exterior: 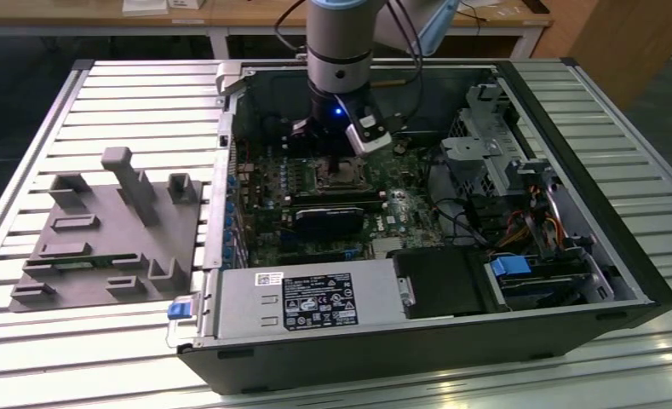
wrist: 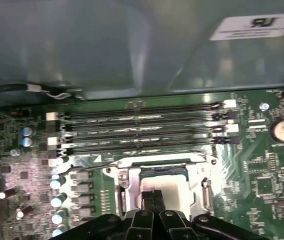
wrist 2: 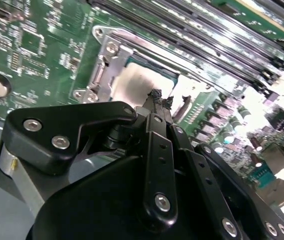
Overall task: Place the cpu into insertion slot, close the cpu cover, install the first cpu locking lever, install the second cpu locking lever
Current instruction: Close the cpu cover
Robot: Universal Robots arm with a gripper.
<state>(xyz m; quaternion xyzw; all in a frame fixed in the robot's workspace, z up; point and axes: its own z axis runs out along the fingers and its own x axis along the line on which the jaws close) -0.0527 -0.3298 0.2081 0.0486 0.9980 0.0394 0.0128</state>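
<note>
Silvery cpu (wrist: 174,187) sits in the insertion slot (exterior: 341,175) on the green mobo (wrist: 262,165), w/ the metal cpu cover (wrist: 125,176) framing it, just beside the long memory slots (wrist: 136,132). My claw (wrist: 154,199) is right over it, fingertips (wrist: 148,197) pinched tight together, tips at the cpu's face, can't tell if touching. In the exterior view my arm (exterior: 338,43) reaches down into the open PC case (exterior: 427,358) on the slatted desk (exterior: 142,111).

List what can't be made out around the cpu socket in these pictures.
1. Both wrist views: the gripper covers the near part of the cpu and the cpu cover.
2. Second wrist view: whether the fingertips touch the cpu cannot be told.
3. Exterior view: the insertion slot is too small to show whether it is locked, and the gripper overlaps it.
</note>
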